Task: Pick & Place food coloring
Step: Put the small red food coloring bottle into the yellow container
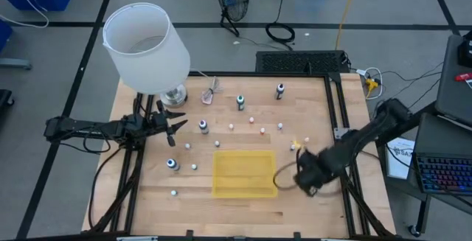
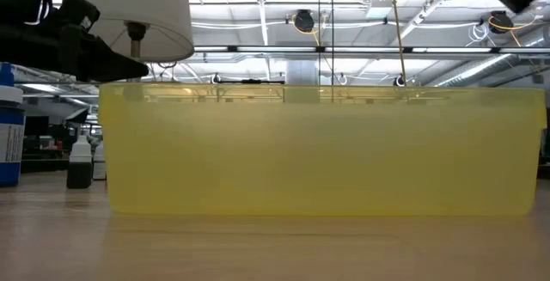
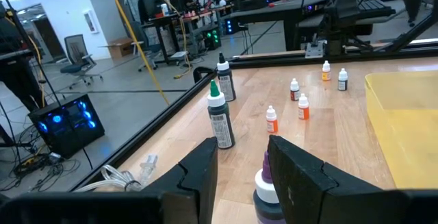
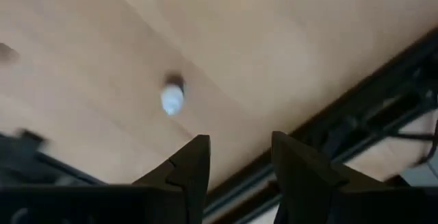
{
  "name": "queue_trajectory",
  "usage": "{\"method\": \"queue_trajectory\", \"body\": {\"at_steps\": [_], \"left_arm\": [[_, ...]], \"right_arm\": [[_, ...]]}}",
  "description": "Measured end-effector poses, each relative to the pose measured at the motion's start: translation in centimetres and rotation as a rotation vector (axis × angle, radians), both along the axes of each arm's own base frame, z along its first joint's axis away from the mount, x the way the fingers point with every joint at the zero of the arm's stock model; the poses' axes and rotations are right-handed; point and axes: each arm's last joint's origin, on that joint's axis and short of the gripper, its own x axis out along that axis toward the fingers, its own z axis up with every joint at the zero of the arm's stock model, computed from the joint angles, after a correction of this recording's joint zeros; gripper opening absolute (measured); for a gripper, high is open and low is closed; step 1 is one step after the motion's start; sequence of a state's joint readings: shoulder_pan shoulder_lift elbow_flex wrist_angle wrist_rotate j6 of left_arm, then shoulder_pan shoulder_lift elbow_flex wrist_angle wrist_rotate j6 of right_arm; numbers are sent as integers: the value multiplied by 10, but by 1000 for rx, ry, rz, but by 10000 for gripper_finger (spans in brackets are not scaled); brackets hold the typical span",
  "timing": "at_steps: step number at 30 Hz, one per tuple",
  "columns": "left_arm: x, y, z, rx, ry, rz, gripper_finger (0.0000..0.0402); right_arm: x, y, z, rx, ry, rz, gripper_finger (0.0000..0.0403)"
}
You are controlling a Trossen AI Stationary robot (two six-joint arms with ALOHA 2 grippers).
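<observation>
Several food coloring bottles stand upright on the wooden table: dark-bodied ones (image 1: 240, 101) (image 1: 279, 90) (image 1: 203, 127) (image 1: 172, 164) and tiny whitish or reddish ones (image 1: 251, 120) (image 1: 263, 131). My left gripper (image 1: 177, 128) (image 3: 243, 145) hovers level at the table's left, open, with a purple-capped bottle (image 3: 265, 186) just beyond its fingertips, untouched. My right gripper (image 1: 308, 176) (image 4: 239, 145) hangs above the table's right side, next to the yellow tray (image 1: 243, 173). It points down, open and holding nothing, with a tiny white-capped bottle (image 4: 172, 99) below it.
A lamp with a white shade (image 1: 144, 46) stands at the table's far left, a clear pinkish object (image 1: 210, 93) beside it. The tray's wall (image 2: 318, 152) fills the low view. Black rails (image 1: 339, 116) (image 4: 321, 142) edge the table on the right.
</observation>
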State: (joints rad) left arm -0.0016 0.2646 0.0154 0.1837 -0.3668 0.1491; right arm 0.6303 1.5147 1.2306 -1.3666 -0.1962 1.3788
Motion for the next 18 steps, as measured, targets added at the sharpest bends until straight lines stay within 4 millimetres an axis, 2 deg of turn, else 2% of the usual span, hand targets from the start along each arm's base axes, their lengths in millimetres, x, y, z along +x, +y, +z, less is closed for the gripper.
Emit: {"method": "queue_trajectory", "body": {"at_steps": [3,6,14,18], "left_arm": [[0,0,0,0,-1,0,132],[0,0,0,0,0,0,131],[0,0,0,0,0,0,131],[0,0,0,0,0,0,131]], "right_arm": [[3,16,-16,-11,37,42,145],[6,20,-25,-44,41,68,145],[18,31,-31,20,-96,118,151],[16,33,-34,-9,-132,141,173]]}}
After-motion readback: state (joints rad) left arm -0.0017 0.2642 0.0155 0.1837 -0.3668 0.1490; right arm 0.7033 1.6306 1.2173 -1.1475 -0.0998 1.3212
